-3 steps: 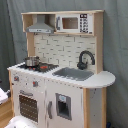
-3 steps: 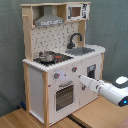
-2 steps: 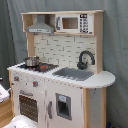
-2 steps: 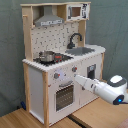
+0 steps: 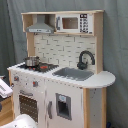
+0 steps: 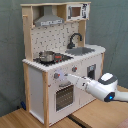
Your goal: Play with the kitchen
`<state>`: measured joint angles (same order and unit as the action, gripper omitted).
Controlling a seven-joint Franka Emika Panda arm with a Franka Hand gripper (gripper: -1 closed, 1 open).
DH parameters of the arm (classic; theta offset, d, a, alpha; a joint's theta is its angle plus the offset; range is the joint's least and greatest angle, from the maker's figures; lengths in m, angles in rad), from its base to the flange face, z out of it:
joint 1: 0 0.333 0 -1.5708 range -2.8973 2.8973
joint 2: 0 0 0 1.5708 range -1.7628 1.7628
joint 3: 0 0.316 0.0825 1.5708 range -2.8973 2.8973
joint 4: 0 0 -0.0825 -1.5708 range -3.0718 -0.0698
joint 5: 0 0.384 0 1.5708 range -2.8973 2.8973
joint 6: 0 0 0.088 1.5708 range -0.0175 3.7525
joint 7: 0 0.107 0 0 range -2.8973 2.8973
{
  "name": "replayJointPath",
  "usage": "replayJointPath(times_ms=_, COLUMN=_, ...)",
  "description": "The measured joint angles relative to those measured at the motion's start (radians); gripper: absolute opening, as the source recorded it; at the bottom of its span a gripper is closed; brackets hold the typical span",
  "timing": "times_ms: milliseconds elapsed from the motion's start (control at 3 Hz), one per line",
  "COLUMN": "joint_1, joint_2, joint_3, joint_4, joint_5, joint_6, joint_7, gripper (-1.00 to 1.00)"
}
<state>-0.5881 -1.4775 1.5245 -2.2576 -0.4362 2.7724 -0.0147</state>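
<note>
The white and light-wood toy kitchen [image 5: 75,102] [image 6: 35,87] fills both exterior views. It has a hood [image 6: 49,20], a small microwave [image 5: 74,23], a black faucet [image 5: 85,59], a grey sink [image 5: 74,73] and a pot [image 6: 47,56] on the stovetop. In the second exterior view my white arm [image 6: 102,89] reaches in from the right. My gripper [image 6: 66,77] is in front of the knob panel, beside a knob [image 6: 56,76] and just above the oven door [image 6: 64,97]. In the first exterior view only white arm parts [image 5: 22,121] show, at the bottom left.
A grey curtain [image 5: 117,50] hangs behind the kitchen. The kitchen stands on a wooden tabletop [image 6: 30,119]. A white object [image 5: 4,89] pokes in at the first exterior view's left edge.
In the second exterior view my arm has stretched left and slightly up, from in front of the knob panel's right side to farther left in front of it. The kitchen has not moved.
</note>
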Motion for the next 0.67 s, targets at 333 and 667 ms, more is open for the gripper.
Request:
replayJointPath(times_ms=333, joint_1=-0.055, joint_2=-0.001, joint_3=0.002, joint_4=0.001, joint_5=0.000, joint_6=0.086, joint_7=0.000, gripper=1.00)
replayJointPath(times_ms=667, joint_1=-0.110, joint_2=-0.003, joint_3=0.005, joint_4=0.001, joint_5=0.000, joint_6=0.178, joint_7=0.000, gripper=1.00)
